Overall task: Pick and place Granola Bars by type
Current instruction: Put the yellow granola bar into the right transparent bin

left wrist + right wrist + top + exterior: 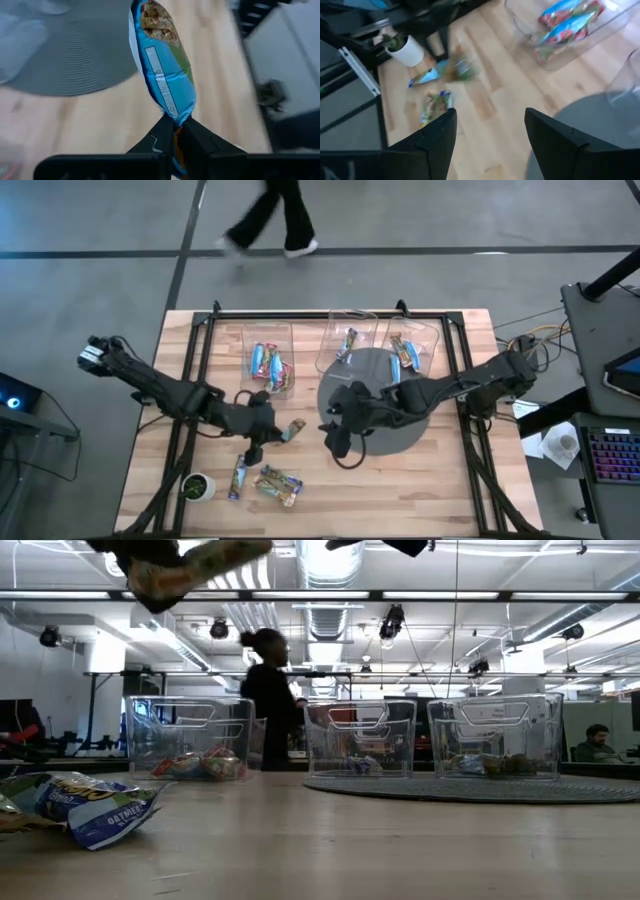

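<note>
Blue-and-green wrapped granola bar [165, 70], pinched by one end between the pressed-together fingers of the left tool [262, 430]; the bar sticks out beyond the fingertips and is lifted clear of the wooden desk [420, 480], seen from the low camera near the top of the frame. Right tool [340, 442]: fingers spread, holding nothing, poised over the near edge of the grey round mat [400, 435], near the left tool. Loose bars on the desk: one bar [237, 477] and a pair lying together [278, 485] toward the front edge, near a small white potted plant [197, 486]. Three clear bins stand along the far edge: left bin [270, 350] with blue-and-red bars [270, 365]; middle bin [350, 335] with one bar [349, 342]; right bin [415, 340] with bars [404, 352]. Open desk surface lies at the front right, beyond the mat. Black frame rails [190, 380] border both sides. A person [270, 220] walks on the floor past the far edge.
</note>
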`<state>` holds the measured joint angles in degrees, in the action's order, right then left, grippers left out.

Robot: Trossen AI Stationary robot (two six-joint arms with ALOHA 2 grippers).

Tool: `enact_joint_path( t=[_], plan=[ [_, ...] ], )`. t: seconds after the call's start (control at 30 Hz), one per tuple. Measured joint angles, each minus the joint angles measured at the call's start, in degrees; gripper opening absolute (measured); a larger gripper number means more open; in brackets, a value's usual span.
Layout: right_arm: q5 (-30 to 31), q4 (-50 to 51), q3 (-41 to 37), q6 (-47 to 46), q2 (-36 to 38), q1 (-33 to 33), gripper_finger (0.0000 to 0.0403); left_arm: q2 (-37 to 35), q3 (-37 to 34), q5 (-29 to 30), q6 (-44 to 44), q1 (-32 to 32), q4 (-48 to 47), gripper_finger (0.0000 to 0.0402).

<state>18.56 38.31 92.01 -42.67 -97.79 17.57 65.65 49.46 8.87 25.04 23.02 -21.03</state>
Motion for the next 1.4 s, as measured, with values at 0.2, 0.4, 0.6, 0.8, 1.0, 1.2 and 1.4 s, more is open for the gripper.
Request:
enact_joint_path(
  t=[0.2,0.4,0.6,0.8,1.0,1.2,1.4],
  plan=[
    [1.3,-0.2,0.0,7.4,0.1,-1.3,0.0224,0.0,2.9,-9.4,-1.6,-0.3,0.2,0.0011],
    [0.9,-4.2,-0.1,13.5,0.1,-1.3,0.0224,0.1,3.4,-9.5,-1.4,-0.3,3.0,0.0011],
    [-2.5,-9.2,-0.1,16.8,-0.5,-1.4,0.0224,2.2,3.4,-9.4,-1.4,-0.8,4.7,0.0011],
    [-3.5,-9.1,-0.3,16.8,-0.7,-1.3,0.0224,5.2,4.3,-9.3,-2.0,-1.9,6.8,0.0011],
    [-5.4,-8.5,-0.3,16.4,-0.7,-1.3,0.0224,5.6,4.7,-9.3,-3.2,-4.0,7.5,0.0011],
    [-5.7,-8.5,-0.5,15.9,-0.7,-1.3,0.0224,5.5,4.7,-9.4,-3.8,-5.4,9.3,0.0011],
    [-7.0,-8.5,-0.6,15.6,-0.7,-1.4,0.0224,5.5,4.7,-9.4,-4.5,-5.8,12.0,0.0011]
  ],
)
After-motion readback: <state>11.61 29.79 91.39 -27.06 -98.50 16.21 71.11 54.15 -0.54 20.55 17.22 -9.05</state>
